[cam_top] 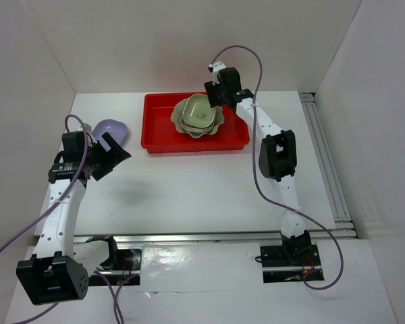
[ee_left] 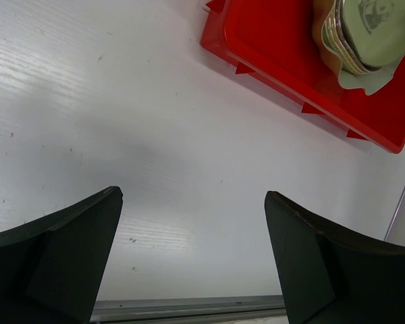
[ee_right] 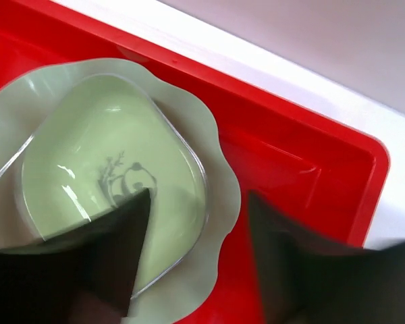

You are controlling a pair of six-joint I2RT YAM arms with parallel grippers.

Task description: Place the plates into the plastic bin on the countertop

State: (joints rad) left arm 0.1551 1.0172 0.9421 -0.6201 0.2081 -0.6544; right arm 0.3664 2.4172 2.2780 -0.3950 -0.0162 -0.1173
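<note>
Right claw (ee_right: 199, 201) apart over dish stack (ee_right: 101, 155) in red bin (ee_right: 310, 169); left claw (ee_left: 192, 196) apart.

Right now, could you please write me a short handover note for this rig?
Left end effector: open, empty, above the white countertop.
Right end effector: open, empty, over the shallow red plastic bin.
Done: that bin holds the large pale green scallop-edged plate with small rounded-square dishes stacked on it, green one topmost.
Remaining: the small lavender dish sits on the countertop left of the bin.
</note>
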